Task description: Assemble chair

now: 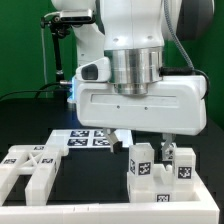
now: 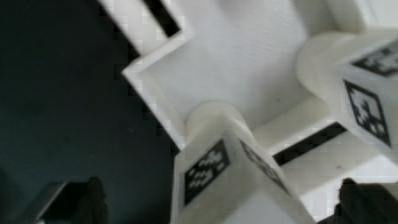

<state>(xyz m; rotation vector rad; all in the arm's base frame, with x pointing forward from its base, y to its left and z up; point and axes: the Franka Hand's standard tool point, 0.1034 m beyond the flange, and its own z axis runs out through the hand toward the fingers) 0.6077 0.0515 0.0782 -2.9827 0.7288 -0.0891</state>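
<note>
Just under the claw [image 1: 146, 142] stand tagged bars of the chair [image 1: 143, 163].

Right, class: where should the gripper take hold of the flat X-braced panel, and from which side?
Probably a straight outer edge bar of the panel, from above: it lies flat with the X facing up, so edges offer parallel faces, while the diagonals would likely slip.

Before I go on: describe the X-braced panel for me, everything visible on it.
The X-braced panel is white and plastic-looking: a flat, thick-edged frame with a cross brace in its opening. It lies flat on the dark table at the exterior view's left, apart from the tagged bars. Only the table seems to touch it. The picture's edge cuts part of it off.
</note>
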